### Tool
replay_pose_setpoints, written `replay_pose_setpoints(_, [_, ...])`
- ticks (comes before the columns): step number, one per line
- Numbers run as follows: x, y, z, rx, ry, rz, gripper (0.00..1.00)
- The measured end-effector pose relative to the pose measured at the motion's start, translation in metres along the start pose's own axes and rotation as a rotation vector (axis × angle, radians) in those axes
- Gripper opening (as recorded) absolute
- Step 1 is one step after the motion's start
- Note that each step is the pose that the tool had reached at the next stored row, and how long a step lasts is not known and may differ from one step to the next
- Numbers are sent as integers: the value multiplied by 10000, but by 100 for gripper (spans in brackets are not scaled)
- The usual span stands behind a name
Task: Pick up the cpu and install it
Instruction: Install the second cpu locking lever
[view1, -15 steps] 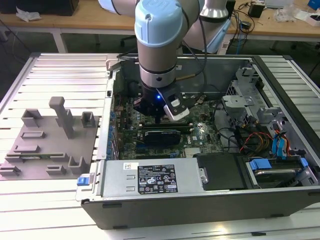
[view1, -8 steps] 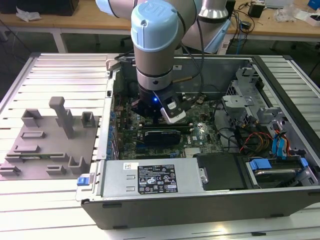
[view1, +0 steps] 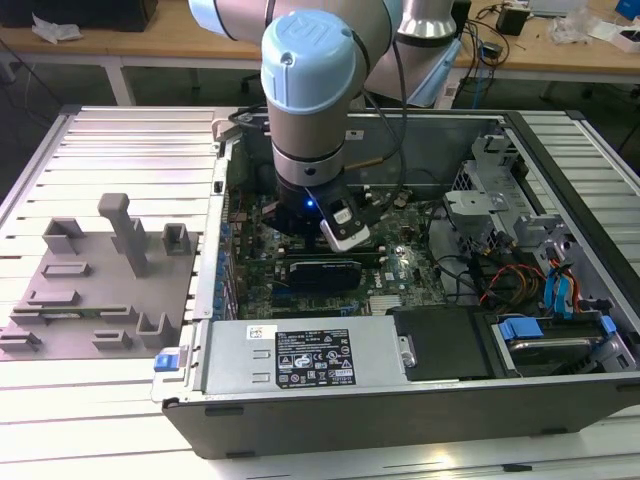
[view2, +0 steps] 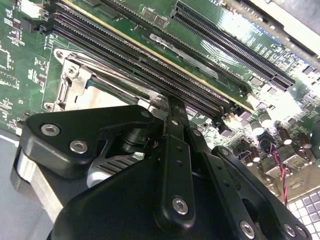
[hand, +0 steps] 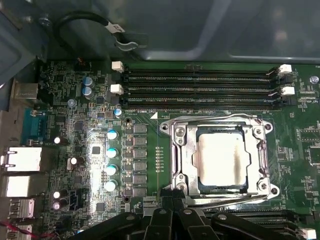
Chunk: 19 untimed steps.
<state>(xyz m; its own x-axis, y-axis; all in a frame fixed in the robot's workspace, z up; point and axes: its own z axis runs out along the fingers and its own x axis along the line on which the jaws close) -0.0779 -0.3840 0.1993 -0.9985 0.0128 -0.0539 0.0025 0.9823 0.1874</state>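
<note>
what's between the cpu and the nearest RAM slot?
In the first wrist view, just the socket's metal frame and a thin strip of green board separate the cpu from the nearest RAM slot.

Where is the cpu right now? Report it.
In the first wrist view the cpu lies flat inside the metal-framed socket on the motherboard, beside the memory slots, with the gripper's black linkage close by.

**Ribbed metal bench among wooden tables**

A pale, slatted metal worktable fills the exterior view. Behind it stand light wooden benches on white legs, strewn with cables and crumpled paper. Lighting is even.
</note>
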Motion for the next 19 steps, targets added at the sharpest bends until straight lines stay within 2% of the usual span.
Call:
replay_pose_setpoints(4, [0,-1,2,-15,0,1,11])
replay_pose_setpoints(8, [-3,10,-56,-16,0,2,11])
replay_pose_setpoints(12, [-9,11,-67,-12,1,0,11])
replay_pose_setpoints(17, [-70,3,-68,28,33,5,11])
replay_pose_setpoints(19, [-97,-22,-73,33,47,8,11])
